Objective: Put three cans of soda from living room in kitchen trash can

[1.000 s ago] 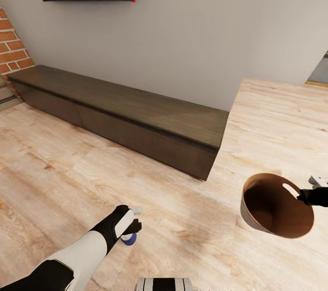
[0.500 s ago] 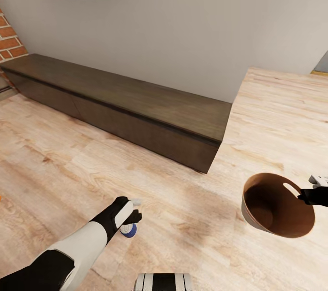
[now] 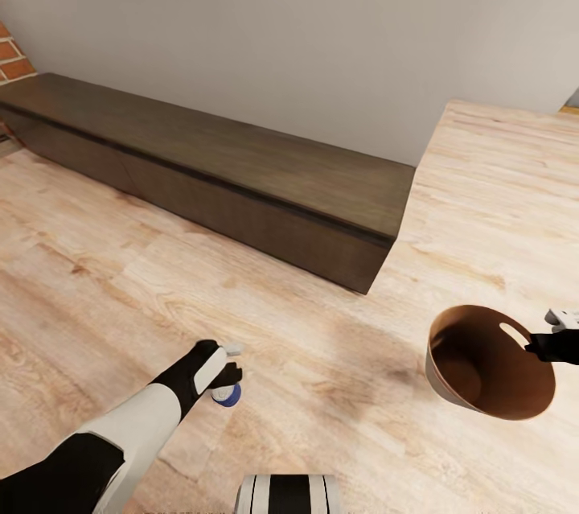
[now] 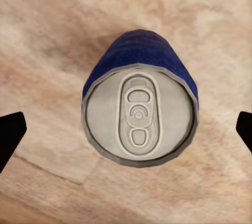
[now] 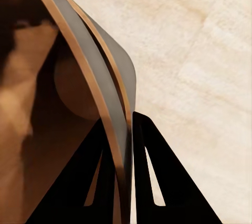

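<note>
Your left gripper [image 3: 227, 376] has its jaws spread wide: in the left wrist view the two black fingertips [image 4: 10, 134] sit at 9 and 3 o'clock, each well clear of the blue soda can [image 4: 140, 113] between them. That can stands upright on the wood-plank floor [image 3: 96, 289], a deep blue cylinder with a plain silver lid and pull tab facing the camera; in the head view it peeks out just under your left gripper at about 7 o'clock. Your right gripper [image 3: 537, 347] is clamped on the rim of the trash can [image 3: 450, 385], one finger inside and one outside the thin wall. You see the bin at 4 o'clock in the head view, tilted toward you, grey outside, copper-brown inside, with an oval handle cut-out near the grip. At 11 o'clock runs the long dark low cabinet [image 3: 241, 176] against the grey wall [image 3: 322, 31].
</note>
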Available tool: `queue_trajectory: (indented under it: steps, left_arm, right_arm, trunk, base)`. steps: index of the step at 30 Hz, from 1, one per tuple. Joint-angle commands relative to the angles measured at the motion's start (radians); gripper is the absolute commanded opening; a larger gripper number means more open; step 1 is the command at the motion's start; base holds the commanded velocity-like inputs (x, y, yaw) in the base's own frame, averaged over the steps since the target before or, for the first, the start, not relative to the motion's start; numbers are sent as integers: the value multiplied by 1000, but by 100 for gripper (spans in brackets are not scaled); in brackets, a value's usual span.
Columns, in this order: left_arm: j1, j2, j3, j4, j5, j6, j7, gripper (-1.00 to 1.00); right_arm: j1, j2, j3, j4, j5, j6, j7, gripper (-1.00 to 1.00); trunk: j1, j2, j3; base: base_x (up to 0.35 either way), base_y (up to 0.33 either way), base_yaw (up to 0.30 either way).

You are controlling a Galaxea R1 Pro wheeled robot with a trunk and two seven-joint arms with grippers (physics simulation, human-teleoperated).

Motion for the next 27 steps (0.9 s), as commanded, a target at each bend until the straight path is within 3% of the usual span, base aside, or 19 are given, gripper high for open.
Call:
queue_trajectory:
  steps: [1, 15, 27]
  left_arm:
    - [-1, -1, 0, 0, 0, 0, 0, 100]
    - [-2, -4, -1, 0, -1, -1, 0, 100]
    - [1, 0, -4, -6, -1, -16, 2, 100]
  right_arm:
    - [-1, 0, -1, 0, -18, 3, 4, -100]
    - [0, -2, 0, 0, -20, 3, 4, -100]
    - [0, -2, 0, -16, -20, 3, 4, -100]
  trunk:
    - [0, 0, -4]
    - [7, -4, -58]
    - [7, -4, -58]
  base:
    - [0, 0, 0]
    - [0, 0, 0]
    - [0, 0, 0]
